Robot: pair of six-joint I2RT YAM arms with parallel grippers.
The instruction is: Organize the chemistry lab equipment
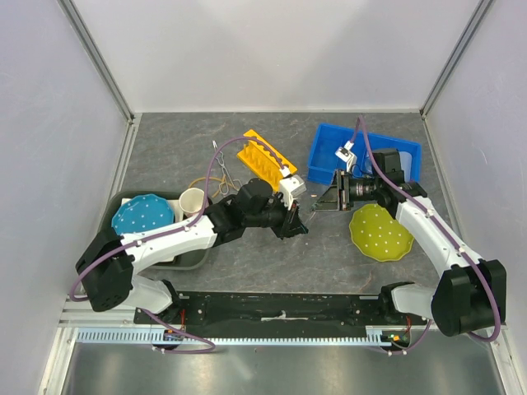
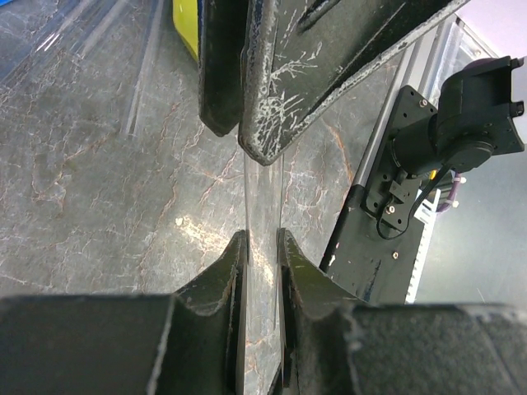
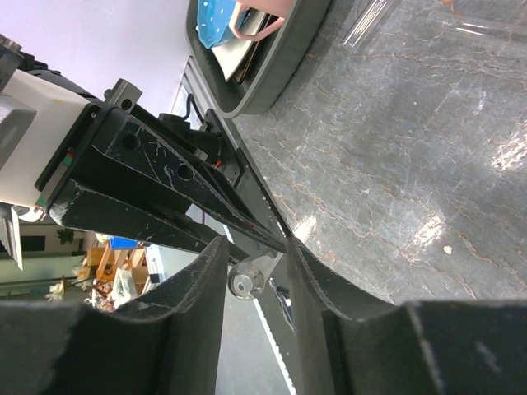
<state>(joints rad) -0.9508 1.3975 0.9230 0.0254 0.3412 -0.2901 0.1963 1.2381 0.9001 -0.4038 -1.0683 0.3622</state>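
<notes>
Pink-handled mug (top edge) mostly out-of-frame

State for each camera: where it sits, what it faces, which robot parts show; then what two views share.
Top: above and behind, looking down at the table; left arm, right arm show.
Left wrist: looks past the left jaws at the clear rod they pinch.
Right wrist: looks past the right jaws at the left jaws.
Shared: left jaws, top and right wrist.
</notes>
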